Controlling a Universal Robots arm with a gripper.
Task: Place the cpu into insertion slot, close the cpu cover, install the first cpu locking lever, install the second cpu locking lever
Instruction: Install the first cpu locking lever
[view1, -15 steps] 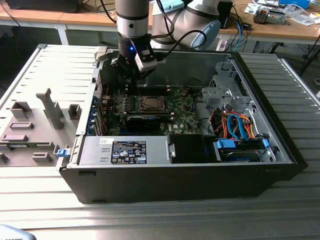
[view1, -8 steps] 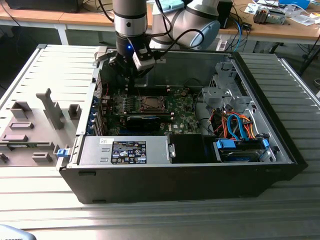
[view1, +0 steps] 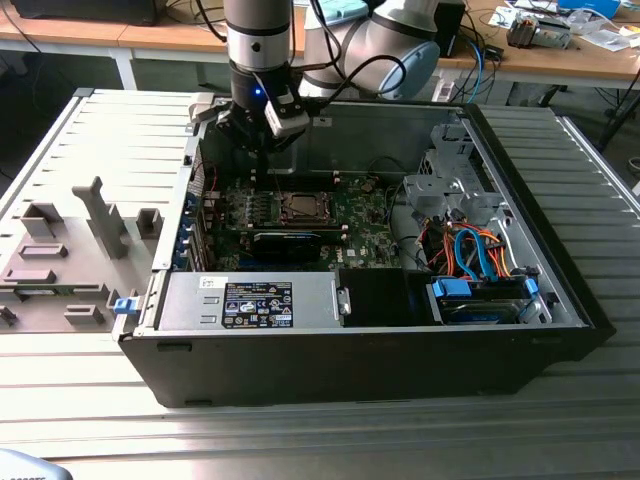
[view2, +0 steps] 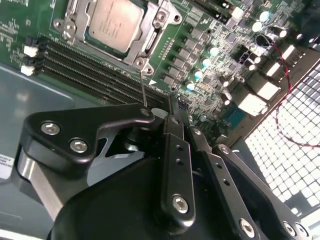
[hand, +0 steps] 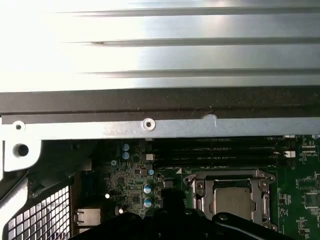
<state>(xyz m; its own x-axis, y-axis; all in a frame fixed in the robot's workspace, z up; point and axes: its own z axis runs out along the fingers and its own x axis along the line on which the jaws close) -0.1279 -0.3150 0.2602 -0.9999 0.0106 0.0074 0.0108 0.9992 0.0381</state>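
Exterior view: gripper (view1: 262, 135) hangs inside the open case (view1: 520, 250) above the board (view1: 350, 230), near the slot (view1: 299, 207). Second wrist view: cpu (view2: 116, 21) lies seated in the slot, cover (view2: 150, 31) down around it; whether the fingers are apart or together cannot be told. First wrist view: cpu (hand: 233, 199) framed by the cover (hand: 260, 187), memory slots (hand: 220, 150) beside it.

The arm (view1: 258, 50) hangs straight down, claw (view1: 262, 135) pointing downward.

Lab: cluttered workbenches (view1: 560, 45), cables
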